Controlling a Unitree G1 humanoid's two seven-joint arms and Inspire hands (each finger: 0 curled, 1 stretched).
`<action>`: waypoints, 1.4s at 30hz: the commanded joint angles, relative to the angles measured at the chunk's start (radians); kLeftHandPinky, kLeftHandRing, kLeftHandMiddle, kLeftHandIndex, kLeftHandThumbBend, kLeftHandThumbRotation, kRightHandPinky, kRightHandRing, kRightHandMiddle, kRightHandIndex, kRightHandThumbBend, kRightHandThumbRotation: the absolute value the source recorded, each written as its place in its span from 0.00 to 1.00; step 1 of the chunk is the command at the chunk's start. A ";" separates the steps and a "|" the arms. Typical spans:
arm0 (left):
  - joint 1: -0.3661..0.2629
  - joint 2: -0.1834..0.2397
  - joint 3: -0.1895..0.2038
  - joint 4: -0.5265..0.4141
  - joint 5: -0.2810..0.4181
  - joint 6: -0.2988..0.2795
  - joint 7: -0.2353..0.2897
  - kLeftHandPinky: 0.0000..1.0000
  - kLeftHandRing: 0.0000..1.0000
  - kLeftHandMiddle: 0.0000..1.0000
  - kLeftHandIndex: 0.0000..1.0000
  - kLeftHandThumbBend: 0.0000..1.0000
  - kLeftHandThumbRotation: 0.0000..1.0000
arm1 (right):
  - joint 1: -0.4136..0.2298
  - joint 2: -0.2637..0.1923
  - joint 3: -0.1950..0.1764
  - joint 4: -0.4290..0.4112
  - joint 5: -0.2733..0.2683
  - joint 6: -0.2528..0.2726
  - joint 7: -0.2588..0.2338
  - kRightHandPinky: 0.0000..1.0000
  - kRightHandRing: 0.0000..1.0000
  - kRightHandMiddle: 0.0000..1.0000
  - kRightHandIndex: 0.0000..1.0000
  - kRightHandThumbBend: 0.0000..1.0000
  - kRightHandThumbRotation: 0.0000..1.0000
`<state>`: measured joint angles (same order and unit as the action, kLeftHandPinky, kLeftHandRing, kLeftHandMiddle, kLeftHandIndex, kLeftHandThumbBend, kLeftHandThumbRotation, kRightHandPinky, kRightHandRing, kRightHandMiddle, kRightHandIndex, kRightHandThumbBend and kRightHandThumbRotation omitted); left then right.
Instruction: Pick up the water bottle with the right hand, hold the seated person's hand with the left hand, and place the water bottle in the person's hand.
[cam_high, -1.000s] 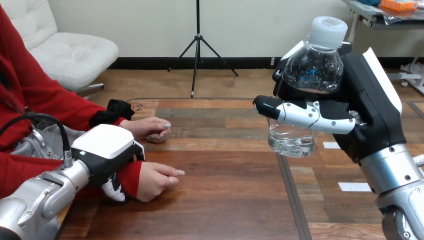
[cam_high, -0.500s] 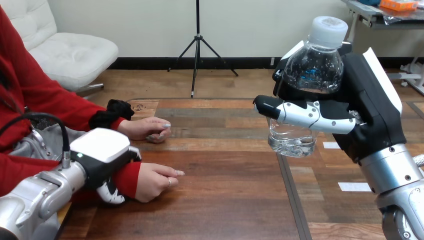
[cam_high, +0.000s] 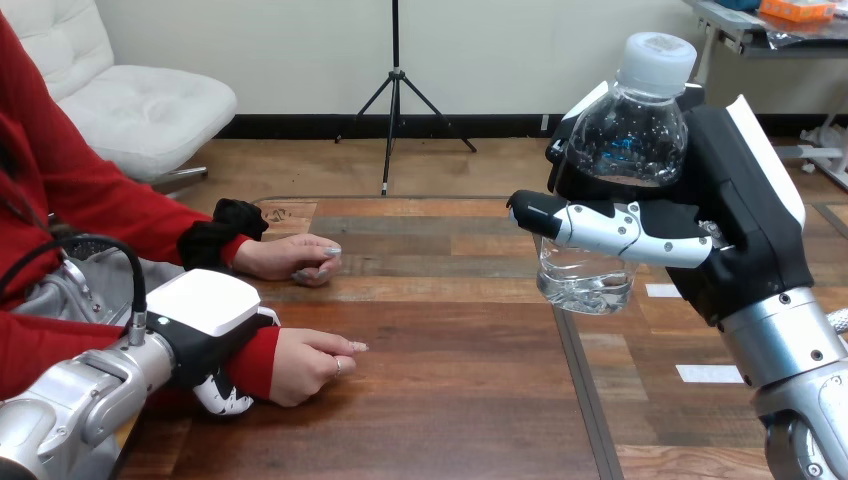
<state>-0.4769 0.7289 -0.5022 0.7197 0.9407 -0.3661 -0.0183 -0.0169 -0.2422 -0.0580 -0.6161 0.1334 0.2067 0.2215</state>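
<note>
Right hand (cam_high: 740, 225) fingers wrap the water bottle (cam_high: 625, 140), held high; left hand (cam_high: 205, 312) fingers curl round the person's wrist (cam_high: 258, 362), probably steadying it.

The water bottle (cam_high: 630, 130) shows only in part at upper right: a finger (cam_high: 620, 228) of the right hand (cam_high: 745, 215) crosses its middle and the palm hides its far side. That arm's silver forearm is cut off by the bottom edge. At lower left, the white shell of the left hand (cam_high: 205, 312) hides its palm and the far side of the person's wrist (cam_high: 260, 362); only a thumb curled at the near side of the cuff and part of a finger at the far side can be seen. The person is cut off by the left edge. Print on the white slips (cam_high: 708, 373) on the table (cam_high: 450, 410) is too small to read.
</note>
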 joint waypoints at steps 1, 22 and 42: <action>0.006 -0.022 -0.044 -0.003 0.021 0.001 -0.011 0.57 0.63 0.69 0.73 1.00 0.29 | -0.078 -0.007 -0.025 -0.042 0.021 -0.009 -0.004 0.18 0.24 0.32 0.35 0.78 0.00; 0.016 -0.056 -0.034 -0.016 -0.020 -0.003 0.006 0.52 0.57 0.62 0.66 0.99 0.11 | -0.099 -0.014 -0.025 -0.014 0.015 -0.010 -0.006 0.19 0.25 0.32 0.35 0.80 0.00; 0.025 -0.083 0.002 -0.035 -0.119 -0.023 -0.022 0.45 0.49 0.53 0.57 0.99 0.00 | -0.123 -0.010 -0.016 0.058 -0.019 -0.010 -0.015 0.19 0.24 0.31 0.35 0.80 0.00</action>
<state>-0.4692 0.6963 -0.4920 0.7026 0.8513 -0.3569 -0.0371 -0.0601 -0.2446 -0.0587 -0.5745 0.1203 0.2085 0.2214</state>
